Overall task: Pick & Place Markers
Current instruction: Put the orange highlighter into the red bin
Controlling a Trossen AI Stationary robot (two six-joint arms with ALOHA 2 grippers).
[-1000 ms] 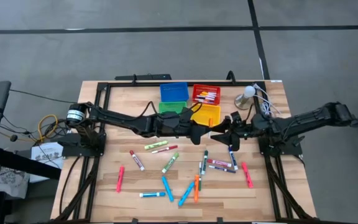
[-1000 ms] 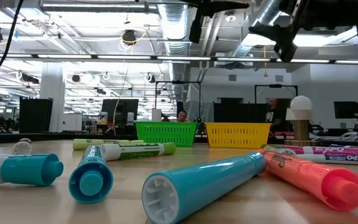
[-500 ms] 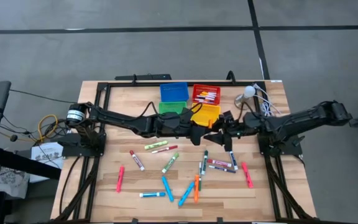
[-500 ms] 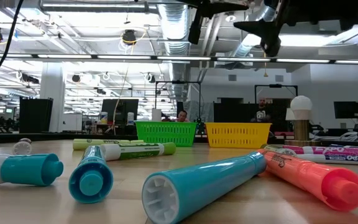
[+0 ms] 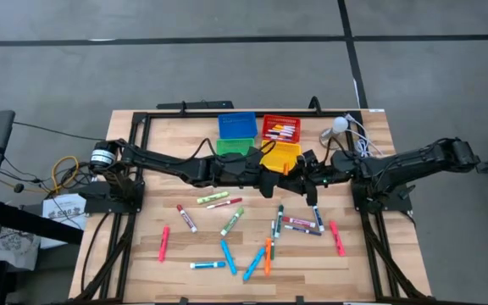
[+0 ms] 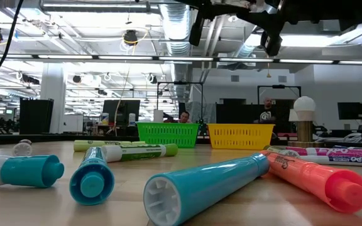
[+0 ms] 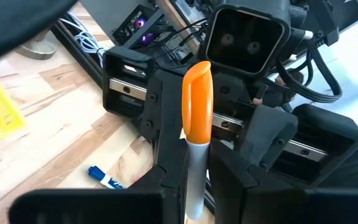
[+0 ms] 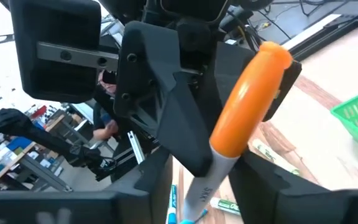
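The orange-capped marker [image 7: 197, 106] stands roughly upright, cap uppermost, above the middle of the tabletop [image 5: 312, 263] toward its far edge, just in front of the yellow bin [image 5: 280, 155].

Handling: judged light, rigid and smooth-walled, so liable to pivot in a narrow pinch. Take hold on the white barrel, below the cap.

The left gripper [image 7: 195, 186] is clamped on the lower barrel. The right gripper [image 8: 207, 186] faces it, one finger on either side of the same barrel. It has not clamped yet.

Markings: barrel print is not legible. "EXPO" reads on a white marker [image 6: 341, 152] lying on the tabletop.
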